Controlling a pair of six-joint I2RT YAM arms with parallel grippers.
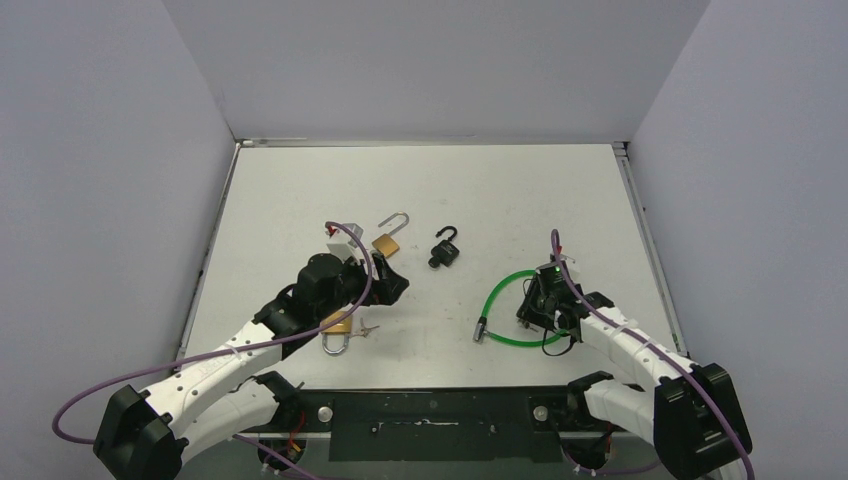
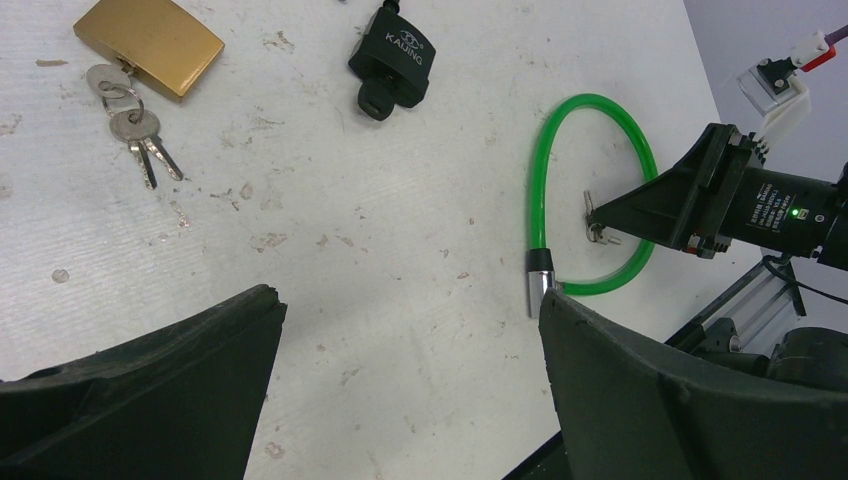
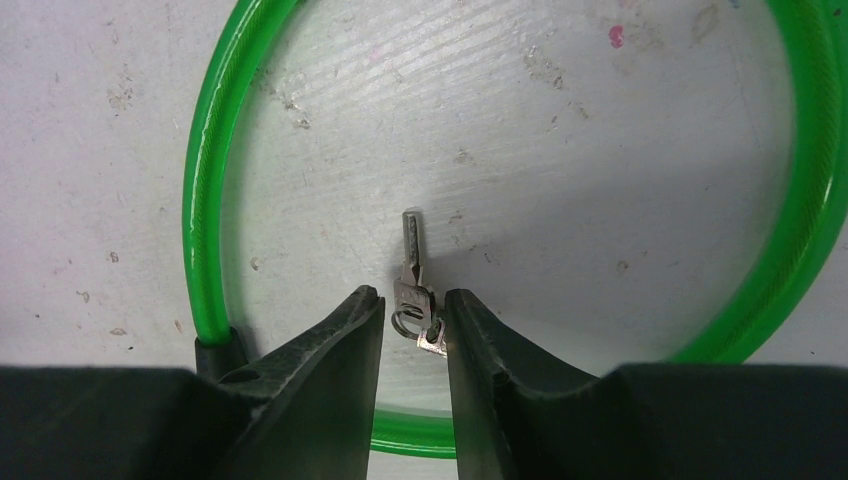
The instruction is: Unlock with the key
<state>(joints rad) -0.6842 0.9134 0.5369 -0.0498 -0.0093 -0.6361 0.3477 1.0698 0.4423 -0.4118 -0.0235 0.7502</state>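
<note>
Metal key (image 3: 411, 245) within barely-open end effector (image 3: 414, 296).

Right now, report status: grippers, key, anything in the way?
Left gripper open, empty. Right gripper straddling key, grip unconfirmed. Key lies inside green cable loop; nothing blocking.

Bright, even light falls from above on the white table (image 1: 430, 190), and the shadows under the arms (image 1: 230, 360) are faint and short. In the right wrist view a broad soft shadow greys the surface right of the fingers (image 3: 300, 400), which look dark and slightly blurred. In the left wrist view the fingers (image 2: 150, 390) are near-black, their detail lost.
</note>
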